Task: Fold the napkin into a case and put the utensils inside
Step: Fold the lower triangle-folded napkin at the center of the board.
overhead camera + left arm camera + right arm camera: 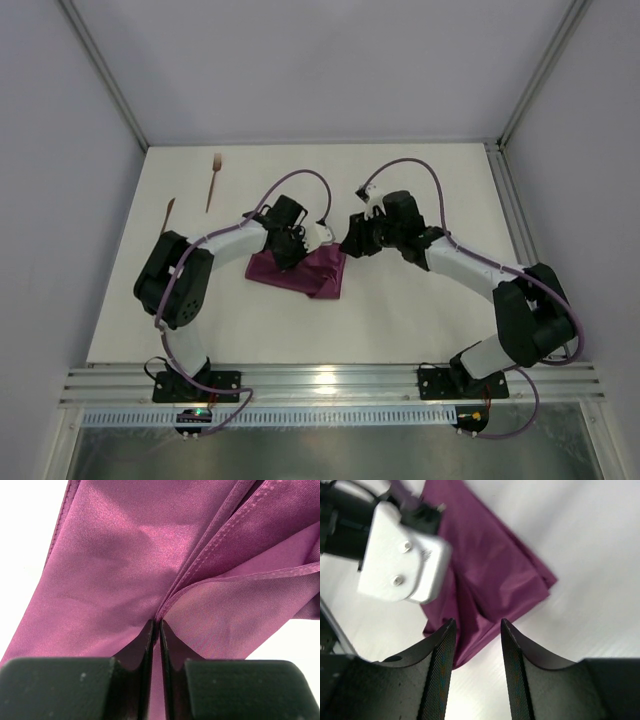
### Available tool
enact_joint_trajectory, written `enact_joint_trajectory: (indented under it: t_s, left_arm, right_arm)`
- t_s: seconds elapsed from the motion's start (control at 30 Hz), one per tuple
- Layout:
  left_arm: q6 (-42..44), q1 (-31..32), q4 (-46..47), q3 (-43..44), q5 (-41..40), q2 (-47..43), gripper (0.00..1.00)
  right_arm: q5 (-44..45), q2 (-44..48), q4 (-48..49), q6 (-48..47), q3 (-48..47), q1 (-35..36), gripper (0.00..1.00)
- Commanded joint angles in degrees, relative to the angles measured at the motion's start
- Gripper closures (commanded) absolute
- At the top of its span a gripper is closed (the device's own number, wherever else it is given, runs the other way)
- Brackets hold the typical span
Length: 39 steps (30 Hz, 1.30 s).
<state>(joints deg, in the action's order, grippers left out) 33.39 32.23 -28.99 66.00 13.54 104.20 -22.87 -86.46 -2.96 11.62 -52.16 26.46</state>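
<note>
**Napkin rumpled mid-table, both grippers at it**

White table (420, 320). Plum-purple napkin (300, 272), folded and rumpled, lies mid-table. Left gripper (156, 624) at its middle: jaws a slit apart, cloth layers converging at the tips; pinched or not, cannot tell. Right gripper (477, 625) over the napkin's right edge, jaws parted, holding nothing. Wooden fork (213, 180) and knife (169, 212) lie far left, well apart from cloth and grippers.

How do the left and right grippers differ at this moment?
The left gripper is pinched shut on a fold of the napkin; the right gripper is open, holding nothing. The left is over the cloth, the right at its right edge. Both sit close to the napkin.
</note>
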Motion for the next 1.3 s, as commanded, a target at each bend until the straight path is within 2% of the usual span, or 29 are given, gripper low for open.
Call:
enact_joint_trajectory:
  t_s: [0.0,0.2,0.33,0.53,1.03,1.27]
  left_arm:
    - [-1.1,0.3,-0.1,1.4,1.8,-0.1,0.89]
    - [-1.2,0.3,0.0,1.4,1.9,-0.5,0.87]
    - [-1.2,0.3,0.0,1.3,1.8,-0.4,0.87]
    - [-1.2,0.3,0.1,1.3,2.0,-0.2,0.87]
    - [-1.2,0.3,-0.3,1.7,1.9,0.0,0.87]
    - [-1.1,0.3,-0.5,1.9,1.8,0.0,0.87]
  right_arm:
    - [-3.3,1.9,7.9,-2.1,5.6,4.8,0.55]
    - [-1.7,2.2,15.3,-2.0,10.1,9.3,0.55]
    - [-1.5,2.2,18.6,-1.6,11.9,9.9,0.55]
    - [1.8,-0.7,18.8,-0.9,12.0,10.0,0.57]
    - [-0.1,-2.9,21.1,-1.5,12.5,11.2,0.64]
    - [-0.2,-2.1,22.0,-1.2,13.6,11.8,0.59]
